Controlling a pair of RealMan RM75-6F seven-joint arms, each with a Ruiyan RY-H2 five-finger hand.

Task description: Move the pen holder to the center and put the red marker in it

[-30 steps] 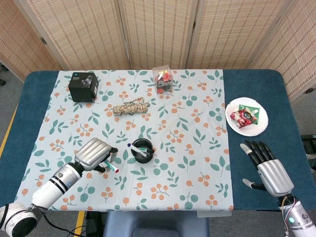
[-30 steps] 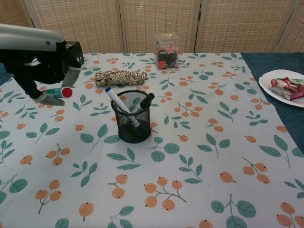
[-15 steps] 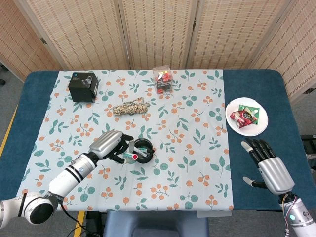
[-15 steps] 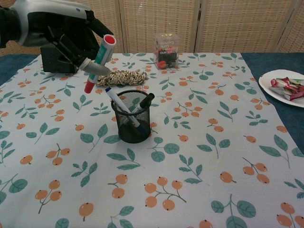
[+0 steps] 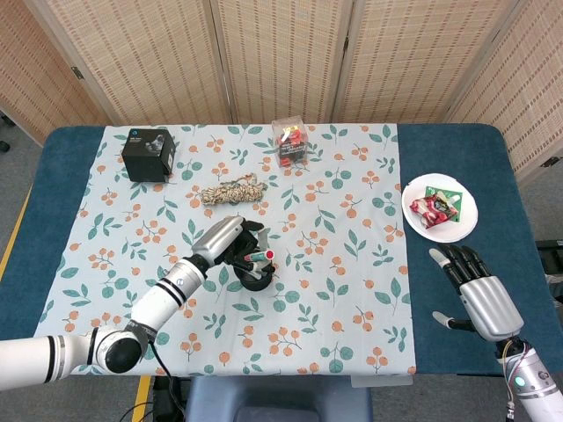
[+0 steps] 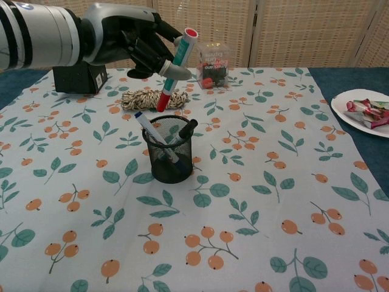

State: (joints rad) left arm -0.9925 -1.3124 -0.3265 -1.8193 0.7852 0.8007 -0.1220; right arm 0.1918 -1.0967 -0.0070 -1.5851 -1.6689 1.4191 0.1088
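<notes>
Left hand (image 6: pixel 130 42) has carried the red marker (image 6: pixel 174 68) further right since half a second ago — now above the pen holder (image 6: pixel 171 156), tilted, tip down, pinched in the fingers. Holder stands mid-cloth. Head view alone shows the right hand (image 5: pixel 479 294), fingers spread, holding nothing, above the blue surface (image 5: pixel 519 220) — chest view misses it.

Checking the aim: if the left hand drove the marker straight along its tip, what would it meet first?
Probably the pen holder: the left hand holds the red marker tilted, tip down, just above its rim. Depth is uncertain.
</notes>
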